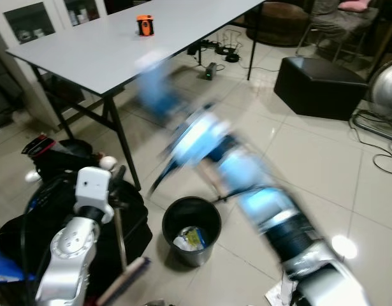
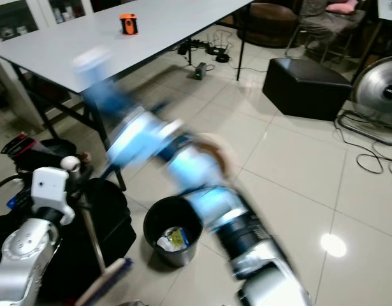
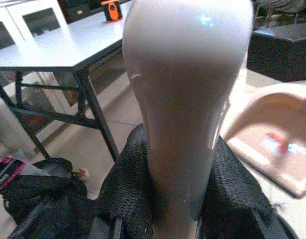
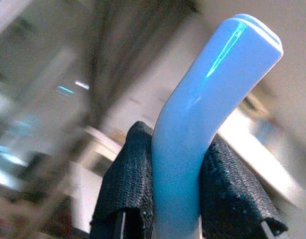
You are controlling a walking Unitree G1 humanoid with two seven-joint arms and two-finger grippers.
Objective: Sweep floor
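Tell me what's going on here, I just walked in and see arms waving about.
The robot is partway through sweeping. Its left gripper is clamped on a pale handle, apparently the broom's, whose brush sits low by its left arm. Its right gripper holds a light blue handle, and that arm is blurred with motion above a black bin holding scraps. A pink dustpan is held up off the tiled floor by the blue handle.

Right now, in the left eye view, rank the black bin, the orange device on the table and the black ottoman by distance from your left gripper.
From the left gripper:
1. Black bin, on the floor just to its right.
2. Orange device, on the grey table ahead.
3. Black ottoman, far right across the tiles.
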